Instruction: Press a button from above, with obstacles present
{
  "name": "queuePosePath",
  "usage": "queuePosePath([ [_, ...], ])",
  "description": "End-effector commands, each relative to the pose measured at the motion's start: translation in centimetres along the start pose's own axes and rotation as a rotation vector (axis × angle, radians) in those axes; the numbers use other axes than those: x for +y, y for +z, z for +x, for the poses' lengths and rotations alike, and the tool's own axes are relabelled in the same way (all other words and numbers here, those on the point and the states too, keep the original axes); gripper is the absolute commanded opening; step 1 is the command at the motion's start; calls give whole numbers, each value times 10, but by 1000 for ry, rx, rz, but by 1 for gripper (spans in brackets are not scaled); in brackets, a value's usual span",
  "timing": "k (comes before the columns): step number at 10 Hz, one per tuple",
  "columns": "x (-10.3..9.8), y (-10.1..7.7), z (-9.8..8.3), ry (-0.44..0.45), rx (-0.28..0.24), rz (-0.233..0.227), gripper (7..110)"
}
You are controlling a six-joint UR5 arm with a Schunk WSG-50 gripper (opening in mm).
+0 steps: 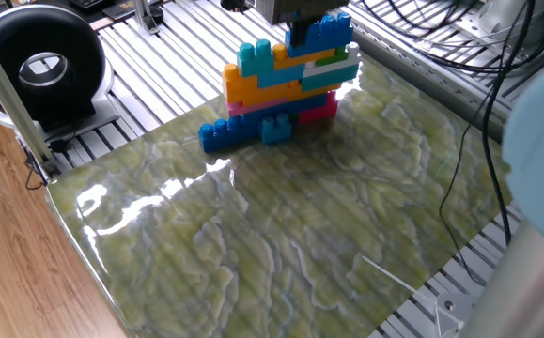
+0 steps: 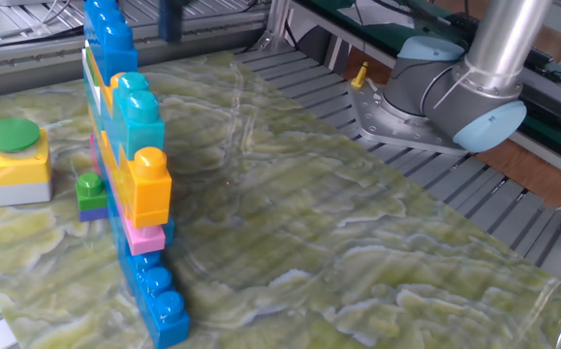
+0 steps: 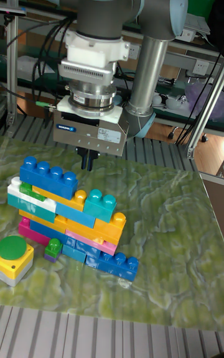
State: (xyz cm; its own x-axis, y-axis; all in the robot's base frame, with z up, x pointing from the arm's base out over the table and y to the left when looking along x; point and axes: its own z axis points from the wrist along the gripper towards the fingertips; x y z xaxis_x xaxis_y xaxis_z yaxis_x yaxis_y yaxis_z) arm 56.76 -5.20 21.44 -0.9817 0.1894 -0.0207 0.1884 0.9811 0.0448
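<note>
The button (image 2: 11, 136) is a green dome on a yellow box with a grey base, left of the obstacles (image 2: 130, 184); it shows again in the tall fixed view (image 3: 14, 250). The obstacles form a stacked wall of studded bricks (image 3: 68, 215) in blue, orange, cyan, green, white and pink with a low blue base row. In one fixed view the wall (image 1: 286, 75) hides the button. My gripper (image 3: 88, 159) hangs above and behind the wall, fingers shut on nothing. In the other fixed view its fingers (image 2: 171, 19) are right of the wall, on the side away from the button.
A small green brick on a purple one (image 2: 90, 192) stands between button and wall. A black round device (image 1: 41, 61) sits on the slatted metal bench beyond the marbled mat (image 1: 281, 235). The arm base (image 2: 435, 92) and cables are at the mat's far side.
</note>
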Motion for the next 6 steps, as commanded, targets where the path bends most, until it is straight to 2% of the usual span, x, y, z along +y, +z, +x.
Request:
queuePosePath([
  [1, -6, 20, 24, -42, 36, 71, 7],
  [3, -5, 28, 16, -68, 29, 33, 7],
  [4, 3, 30, 14, -92, 25, -6, 7],
  [5, 5, 31, 15, -118, 30, -17, 7],
  [6, 4, 34, 15, -106, 28, -6, 7],
])
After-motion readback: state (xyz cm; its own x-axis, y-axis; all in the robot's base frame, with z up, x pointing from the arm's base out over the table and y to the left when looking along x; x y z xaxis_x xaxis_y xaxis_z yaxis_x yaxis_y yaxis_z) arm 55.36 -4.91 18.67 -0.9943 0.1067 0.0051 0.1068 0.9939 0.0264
